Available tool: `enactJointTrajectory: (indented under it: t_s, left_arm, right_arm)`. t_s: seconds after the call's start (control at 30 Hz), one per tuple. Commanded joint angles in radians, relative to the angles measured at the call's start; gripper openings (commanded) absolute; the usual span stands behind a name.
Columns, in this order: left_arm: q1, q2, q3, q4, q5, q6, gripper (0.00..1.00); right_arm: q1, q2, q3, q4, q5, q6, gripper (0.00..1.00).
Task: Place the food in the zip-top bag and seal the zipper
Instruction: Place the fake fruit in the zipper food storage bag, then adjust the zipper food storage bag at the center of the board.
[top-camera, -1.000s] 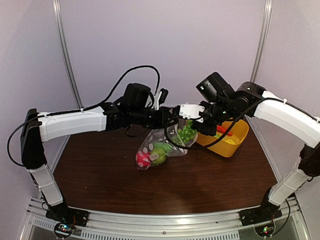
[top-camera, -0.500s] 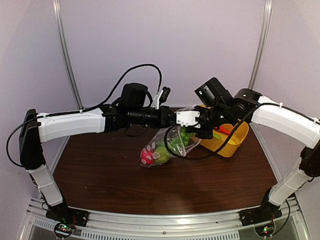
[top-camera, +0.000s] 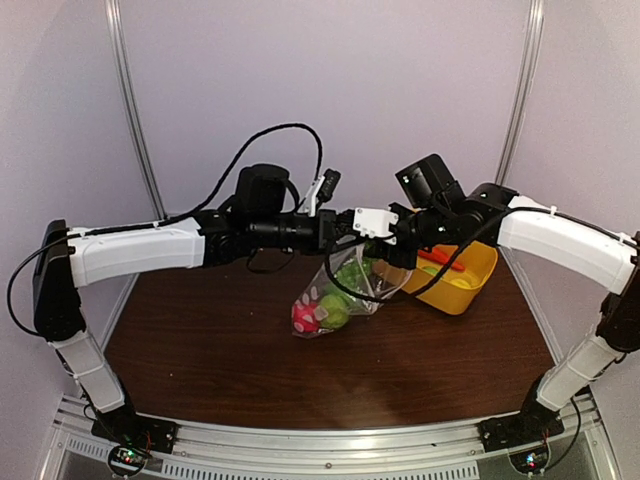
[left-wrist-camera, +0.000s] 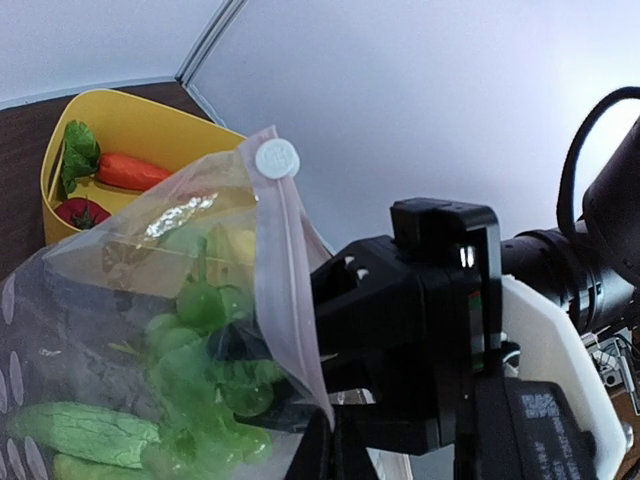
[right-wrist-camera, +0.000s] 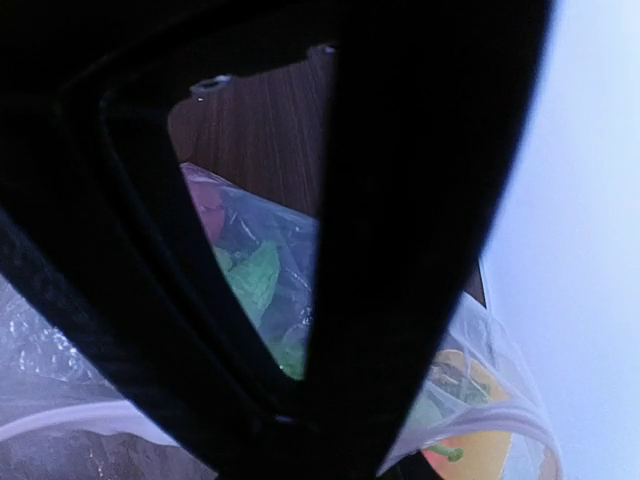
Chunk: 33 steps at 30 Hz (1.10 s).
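My two pincers meet over the table (top-camera: 220, 340) at the mouth of the bag (top-camera: 345, 290), which hangs between them, clear of the wood. My left pincer seems to be pinched on the bag's mouth edge, since the zipper (left-wrist-camera: 285, 290) runs straight into its black jaws in the left wrist view. My right pincer is parted, with its fingers inside the bag's mouth.

Most of the food (top-camera: 322, 312) sits low in the bag, pink and green. The carrot (left-wrist-camera: 133, 172) and a red piece (left-wrist-camera: 80, 212) lie in the basket (top-camera: 470, 285), so I judge the filling unfinished.

The risks as I see them:
- The load hangs from a thin slick edge, and a light grip could let it slide out.
- Tilting the open mouth downward would spill the green pieces riding high.
- Pressing the strip now would shut the carrot out.
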<state>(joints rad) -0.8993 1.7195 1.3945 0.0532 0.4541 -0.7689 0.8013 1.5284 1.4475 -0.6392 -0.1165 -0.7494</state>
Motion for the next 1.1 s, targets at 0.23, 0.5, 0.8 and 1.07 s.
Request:
enactJointTrajectory:
  t_s: [0.23,0.5,0.8,1.07]
  left_arm:
    - [-0.004,-0.088,-0.074,0.064,-0.069,0.019,0.00]
    - [-0.004,-0.099,-0.100,0.072,-0.147,0.038,0.00]
    - [-0.004,-0.072,-0.082,0.083,-0.147,0.032,0.00]
    - [-0.003,-0.088,-0.059,-0.009,-0.203,0.060,0.00]
  right_arm:
    - [-0.109,-0.093,0.066,-0.050,-0.176,0.189,0.52]
    - [-0.210,-0.131,0.000,-0.057,-0.161,0.511,0.56]
    - [-0.231,-0.092,-0.082,-0.047,-0.410,0.654,0.57]
    - [-0.231,0.011,0.014,-0.094,-0.428,0.656,0.04]
